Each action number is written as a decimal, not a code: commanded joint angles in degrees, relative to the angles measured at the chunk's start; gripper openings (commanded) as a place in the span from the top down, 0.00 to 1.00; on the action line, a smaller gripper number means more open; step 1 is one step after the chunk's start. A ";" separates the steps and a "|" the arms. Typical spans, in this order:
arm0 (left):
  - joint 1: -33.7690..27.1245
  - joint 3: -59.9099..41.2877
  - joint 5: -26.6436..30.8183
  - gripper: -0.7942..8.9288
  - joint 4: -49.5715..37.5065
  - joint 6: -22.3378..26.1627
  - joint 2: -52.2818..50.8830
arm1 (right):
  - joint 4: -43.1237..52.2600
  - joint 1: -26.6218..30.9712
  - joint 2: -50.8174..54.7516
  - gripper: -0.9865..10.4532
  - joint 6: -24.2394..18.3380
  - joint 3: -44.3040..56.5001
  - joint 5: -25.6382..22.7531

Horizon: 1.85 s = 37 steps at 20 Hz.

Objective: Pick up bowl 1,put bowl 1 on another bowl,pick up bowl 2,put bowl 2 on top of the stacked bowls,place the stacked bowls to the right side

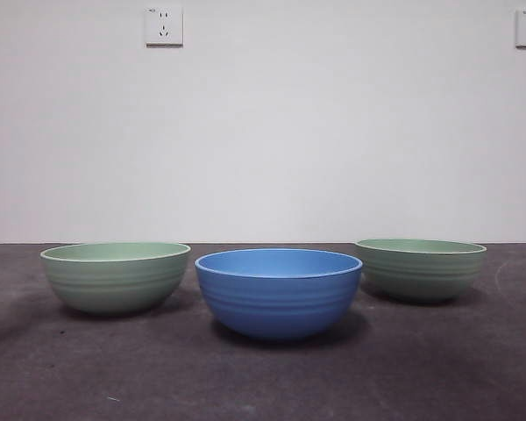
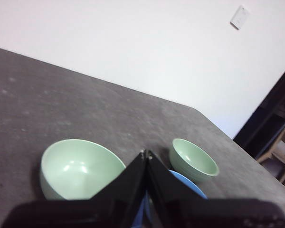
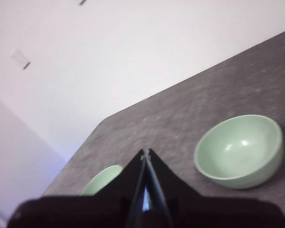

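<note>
While neither arm shows in the front view, three bowls stand apart in a loose row on the dark table: a pale green bowl at the left, the blue bowl in the middle and nearest the camera, and a second green bowl at the right, set farther back. The left gripper hangs above the table with its jaws pressed together, gripping nothing. The right gripper hangs likewise, jaws closed and empty
</note>
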<state>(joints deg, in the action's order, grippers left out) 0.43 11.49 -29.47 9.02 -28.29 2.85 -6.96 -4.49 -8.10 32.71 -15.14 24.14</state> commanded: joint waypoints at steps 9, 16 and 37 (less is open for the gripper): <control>-0.13 15.21 -5.64 0.93 12.13 10.29 11.85 | -18.78 -0.11 -17.75 0.92 -15.28 -19.61 6.01; -0.13 27.19 -5.40 0.93 26.38 22.12 22.08 | -36.06 -0.11 -28.89 0.92 -27.34 -33.83 5.79; 2.08 43.65 2.34 0.92 49.81 36.48 38.91 | -60.50 -2.12 -42.53 0.91 -38.80 -45.57 -7.76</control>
<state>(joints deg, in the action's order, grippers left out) 2.33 55.07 -27.27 58.87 7.22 42.04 -67.68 -6.44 -50.68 -5.61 -60.53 16.47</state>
